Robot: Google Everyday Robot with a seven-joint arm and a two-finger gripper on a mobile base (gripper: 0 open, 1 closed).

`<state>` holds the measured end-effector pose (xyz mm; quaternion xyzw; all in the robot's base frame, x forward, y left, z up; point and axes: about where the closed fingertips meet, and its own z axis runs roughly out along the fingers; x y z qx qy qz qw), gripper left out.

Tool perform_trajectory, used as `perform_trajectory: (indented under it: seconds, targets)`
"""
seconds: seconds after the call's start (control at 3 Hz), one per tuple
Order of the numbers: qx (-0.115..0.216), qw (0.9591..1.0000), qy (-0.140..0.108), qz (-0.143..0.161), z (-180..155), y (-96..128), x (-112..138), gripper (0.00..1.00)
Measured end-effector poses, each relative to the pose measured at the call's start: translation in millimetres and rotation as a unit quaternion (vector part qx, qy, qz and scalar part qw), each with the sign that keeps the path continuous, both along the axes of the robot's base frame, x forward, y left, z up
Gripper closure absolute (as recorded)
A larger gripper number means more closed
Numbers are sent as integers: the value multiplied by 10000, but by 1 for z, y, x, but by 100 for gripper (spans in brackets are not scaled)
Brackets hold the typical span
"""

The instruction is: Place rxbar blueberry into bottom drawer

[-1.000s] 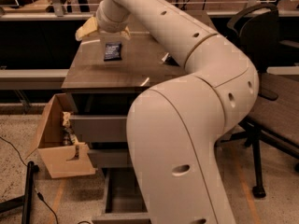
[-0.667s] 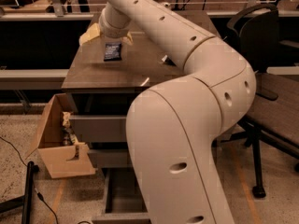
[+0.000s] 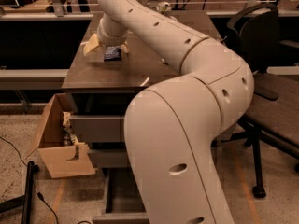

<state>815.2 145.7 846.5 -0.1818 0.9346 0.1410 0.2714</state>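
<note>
Your tool (image 3: 109,49) hangs over the rxbar blueberry (image 3: 112,54) on the worktop (image 3: 117,76); whether it grips, you cannot tell. Expect a light, flat, slick wrapper: pinch across its narrow width.

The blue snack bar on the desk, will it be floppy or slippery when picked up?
The snack bar looks small and flat, so it is probably light and unlikely to roll. Its dark wrapper seems smooth, so it may slide on the desk top if nudged. The pincer sits right at it, on the desk's far left part.
</note>
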Motion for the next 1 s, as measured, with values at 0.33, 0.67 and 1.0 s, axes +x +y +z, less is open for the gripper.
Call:
perform_trajectory:
  seconds: [0.33,0.67,1.0]
  targets:
    - [-136,9998,-24,123,-8,7,-7,41]
    - [-265,9995,-53,184,-12,10,-12,63]
    - [-265,9995,-53,185,-7,10,-12,87]
